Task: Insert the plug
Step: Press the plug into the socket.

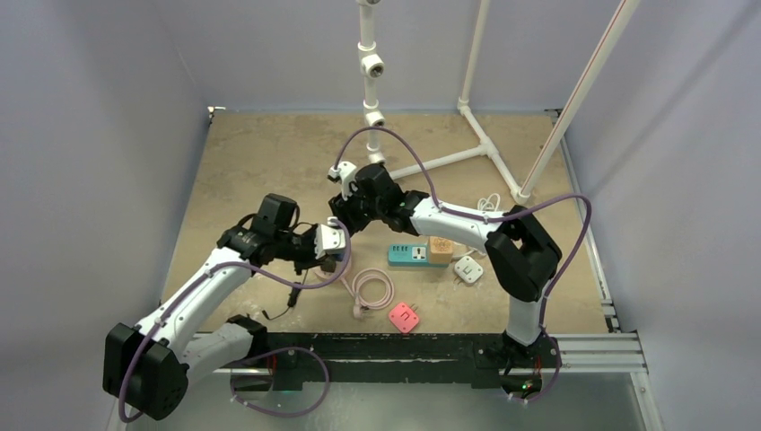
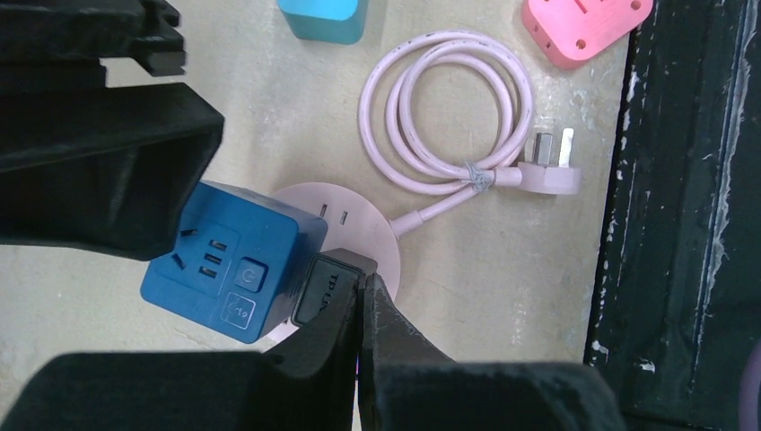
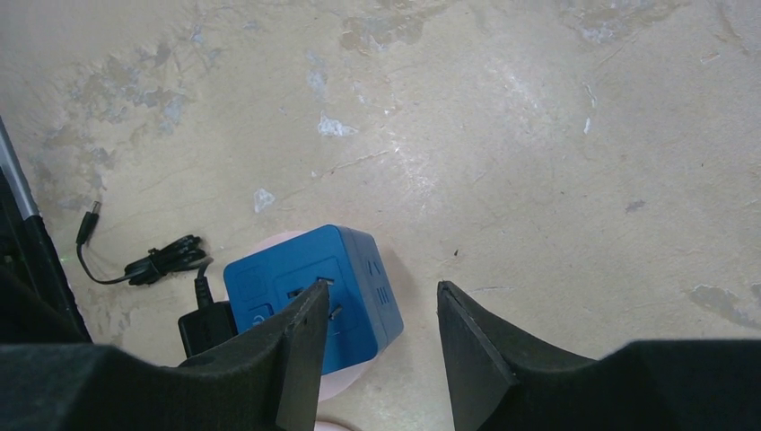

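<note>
Pushing could skid the blue cube socket (image 2: 224, 260), left of the coiled cable (image 2: 440, 117): left gripper (image 2: 362, 296) is pinched shut on nothing, tips touching the black plug (image 2: 319, 285) beside it, while right gripper (image 3: 381, 332) hangs half open, empty, bracing nothing.

Soft, even light is falling from overhead; the left claw (image 2: 362, 296) is blurring up close, casting faint shadow just beneath itself

Glossy plastic socket cube (image 2: 224, 260), scuffed matt tabletop (image 3: 538, 135)
</note>
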Available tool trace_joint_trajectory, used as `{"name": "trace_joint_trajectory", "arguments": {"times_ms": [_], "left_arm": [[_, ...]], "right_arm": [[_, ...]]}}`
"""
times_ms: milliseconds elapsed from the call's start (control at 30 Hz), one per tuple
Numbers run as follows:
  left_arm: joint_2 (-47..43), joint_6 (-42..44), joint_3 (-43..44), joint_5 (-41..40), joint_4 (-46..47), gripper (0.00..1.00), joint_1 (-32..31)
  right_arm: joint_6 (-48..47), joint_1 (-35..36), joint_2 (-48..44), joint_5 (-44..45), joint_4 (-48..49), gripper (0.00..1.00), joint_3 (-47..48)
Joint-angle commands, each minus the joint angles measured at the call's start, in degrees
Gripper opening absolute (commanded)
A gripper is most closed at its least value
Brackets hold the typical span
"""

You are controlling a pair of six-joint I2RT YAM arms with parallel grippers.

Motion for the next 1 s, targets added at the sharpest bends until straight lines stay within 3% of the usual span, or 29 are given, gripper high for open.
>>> {"name": "trace_joint_trajectory", "arguments": {"times_ms": [0,633,967], "left_arm": [[1.7,3.9,-1.0,-1.6,0.9,0.0,-0.7],[3.1,2.3,-3.1,-5.8,6.6,0.0,-0.7],[3.9,5.4,-4.1,-6.8,2.1,0.0,-0.7]], "right_arm": [[0.5,-0.7,-0.3,-1.4,2.2,0.5,1.7],[0.4,-0.8,0.7,-5.6,3.8,0.5,2.2],[0.7,-0.8,-0.1,-6.7,4.4,0.47,-1.3]]}}
